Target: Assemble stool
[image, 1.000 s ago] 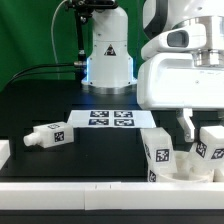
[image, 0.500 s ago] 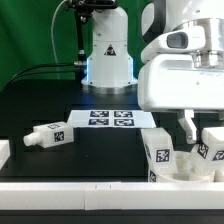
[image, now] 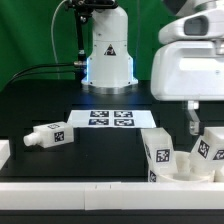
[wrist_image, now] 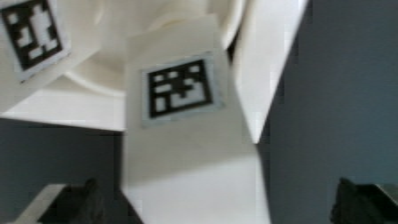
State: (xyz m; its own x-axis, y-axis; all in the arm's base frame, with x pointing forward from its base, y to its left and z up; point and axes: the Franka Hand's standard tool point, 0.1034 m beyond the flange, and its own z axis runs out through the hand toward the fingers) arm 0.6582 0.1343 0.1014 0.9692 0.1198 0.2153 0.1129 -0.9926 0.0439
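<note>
Change: your arm has lifted and slid toward the exterior view's right over the last second. The legs have not moved.
Gripper (image: 194, 122): released. In the wrist view its fingers (wrist_image: 68, 206) stand wide on either side of a tagged leg (wrist_image: 183, 120), with dark gaps showing and no contact.
Stool: the seat (image: 190, 176) sits at the near edge, on the exterior view's right. Two legs stand on it, one (image: 158, 153) beside the other (image: 211, 145).
Loose leg (image: 49, 135): lies on its side well apart, to the left of the marker board (image: 110, 118).
Meaning: you have probably let go of a placed leg, so gripping it again to turn it looks next.
Unclear: whether that leg is fully seated.
</note>
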